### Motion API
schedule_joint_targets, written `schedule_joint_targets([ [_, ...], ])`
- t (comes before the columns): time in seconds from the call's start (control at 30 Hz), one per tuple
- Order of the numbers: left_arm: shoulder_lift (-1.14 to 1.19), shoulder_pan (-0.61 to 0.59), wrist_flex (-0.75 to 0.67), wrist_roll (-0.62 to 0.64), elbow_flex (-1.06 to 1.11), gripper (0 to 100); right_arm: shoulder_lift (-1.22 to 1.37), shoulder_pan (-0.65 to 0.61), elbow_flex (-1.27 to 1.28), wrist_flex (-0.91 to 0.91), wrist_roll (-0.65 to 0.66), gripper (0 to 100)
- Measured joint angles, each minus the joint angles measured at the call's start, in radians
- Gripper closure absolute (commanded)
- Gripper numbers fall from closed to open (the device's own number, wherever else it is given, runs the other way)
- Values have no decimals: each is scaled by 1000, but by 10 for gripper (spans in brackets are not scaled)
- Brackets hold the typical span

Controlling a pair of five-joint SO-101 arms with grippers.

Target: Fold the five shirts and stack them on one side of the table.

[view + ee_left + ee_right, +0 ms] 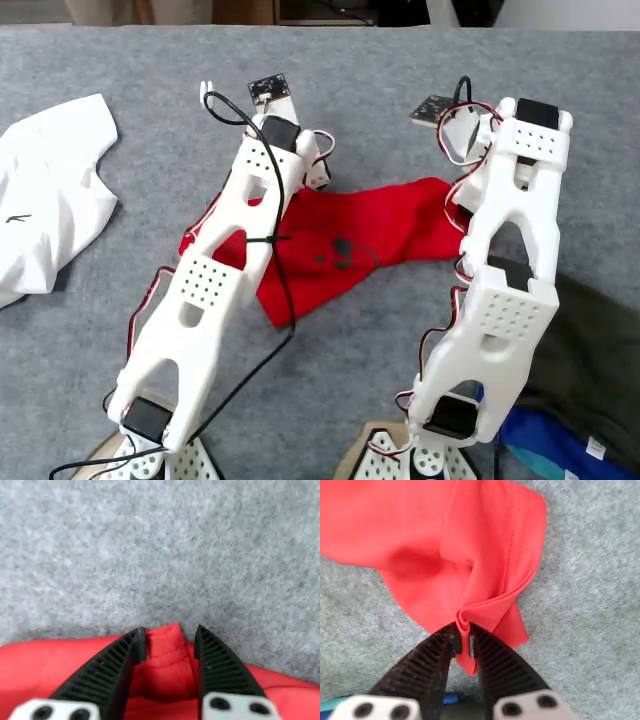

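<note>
Felt covers the whole counter (pixel 380 80), grey and flat, running on well past the left pincer (pixel 169 630) and the right pincer (pixel 465 635). Two white arms lean out over it side by side, the left arm (pixel 210 290) and the right arm (pixel 510 270), and both come down at the same garment.

That garment is the red shirt (pixel 370 235). It lies bunched on the felt and spans from one pincer to the other, with a dark print about midway between them. The white shirt (pixel 50 210) lies well apart from the left pincer, off on its outer side, spread loosely. A dark shirt (pixel 590 340) is heaped behind the right pincer, on that arm's outer side. A blue shirt (pixel 545 445) lies against the dark one, farther back again, near that arm's base.

From where I stand the left pincer has its fingers a narrow way apart. A stitched corner of the red shirt lies in the gap between them, its tip level with the fingertips, and bare felt lies just ahead. I see no squeeze on the cloth there. The right pincer is clamped on a folded edge of the red shirt. A thin ridge of cloth is nipped between the fingers, and the rest fans away ahead of the tips.
</note>
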Motion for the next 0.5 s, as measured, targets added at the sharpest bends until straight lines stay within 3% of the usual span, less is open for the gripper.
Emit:
schedule_joint_targets([
  [0.5,3,0,-35,0,0,913,0,0,0,0,0,995],
])
